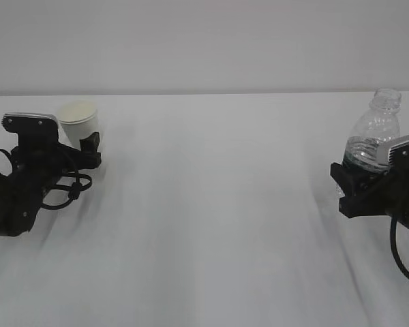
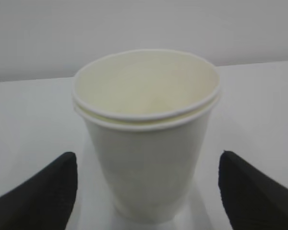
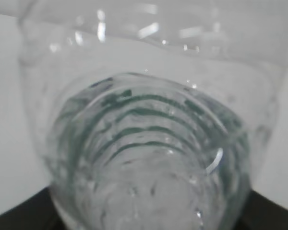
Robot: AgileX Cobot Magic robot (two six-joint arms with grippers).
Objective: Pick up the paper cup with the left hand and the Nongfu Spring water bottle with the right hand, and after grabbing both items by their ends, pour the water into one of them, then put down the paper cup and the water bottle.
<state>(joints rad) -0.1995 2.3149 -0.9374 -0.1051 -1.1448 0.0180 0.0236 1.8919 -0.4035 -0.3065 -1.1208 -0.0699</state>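
- The paper cup (image 2: 145, 139) is standing upright near the far left corner of the desk (image 1: 211, 204); it looks like two cups stacked, one inside the other
- The left hand (image 1: 88, 151) is reaching around the cup with its fingers (image 2: 36, 194) wide apart, one on each side, not squeezing it
- The Nongfu Spring water bottle (image 1: 373, 136) is standing upright by the right edge of the desk, with a little water (image 3: 149, 191) inside
- The right hand (image 1: 354, 180) is grasping the bottle low down
- I think the bottle grab is done, while the cup grab, the lifting, the pouring and the putting down are all waiting
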